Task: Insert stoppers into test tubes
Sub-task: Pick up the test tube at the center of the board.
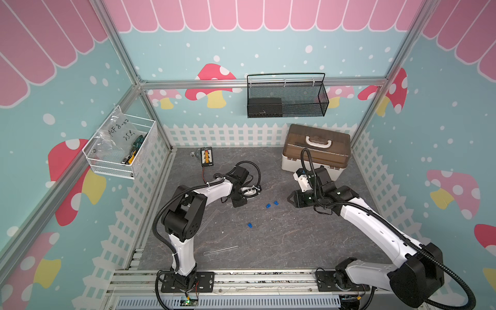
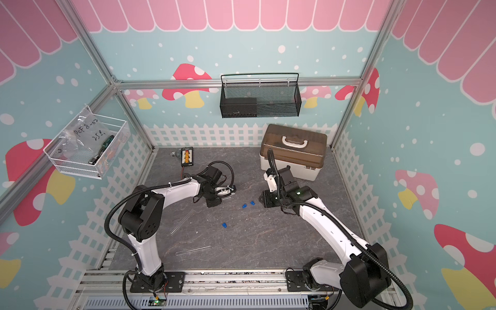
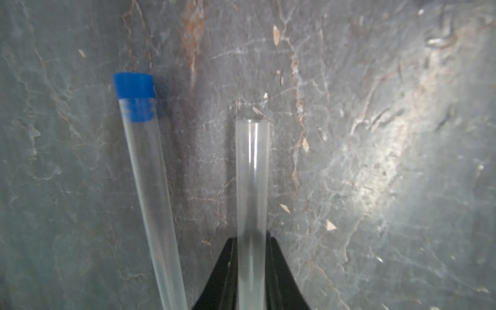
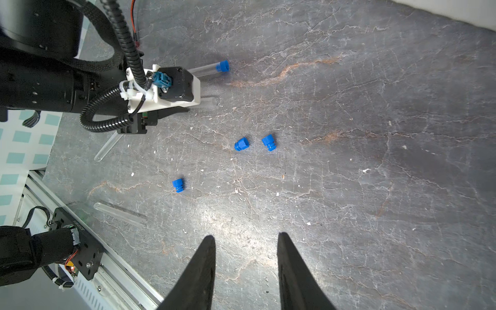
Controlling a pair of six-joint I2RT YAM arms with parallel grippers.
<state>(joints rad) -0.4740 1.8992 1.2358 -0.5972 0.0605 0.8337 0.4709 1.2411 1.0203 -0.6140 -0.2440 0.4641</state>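
My left gripper (image 3: 252,239) is shut on a clear test tube (image 3: 252,166) whose open end points away from the wrist, low over the table. Right beside it lies another test tube (image 3: 150,188) with a blue stopper (image 3: 134,86) in its mouth. In both top views the left gripper (image 1: 239,201) (image 2: 214,201) sits at mid-table. Three loose blue stoppers (image 4: 242,144) (image 4: 268,142) (image 4: 178,185) lie between the arms. My right gripper (image 4: 246,236) (image 1: 290,198) stands open and holds nothing, a short way from them. Two more tubes (image 1: 220,250) (image 1: 206,222) lie near the left arm.
A brown-lidded white tool box (image 1: 316,150) stands at the back right, behind the right arm. A small black device with orange connectors (image 1: 206,157) lies at the back left. A black mesh basket (image 1: 287,96) and a white wire basket (image 1: 120,145) hang on the walls.
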